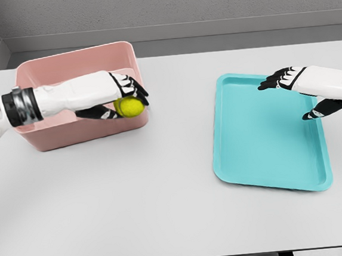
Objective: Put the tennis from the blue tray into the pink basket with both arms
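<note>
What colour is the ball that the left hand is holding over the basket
Yellow-green; the tennis ball shows best in the head view, gripped by the left hand.

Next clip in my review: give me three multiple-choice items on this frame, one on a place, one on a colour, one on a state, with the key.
1. Where is the tennis ball?
A. On the tray
B. In the left hand, over the basket
C. On the bare table

2. What colour is the tray?
A. Blue-green
B. Red
C. Black

3. How is the right hand?
A. Gripping the ball
B. Closed on the tray rim
C. Open, holding nothing

Key: 1 B, the left hand grips the ball over the pink basket. 2 A, the tray shows blue-green. 3 C, its fingers are spread above the tray's far edge.
</note>
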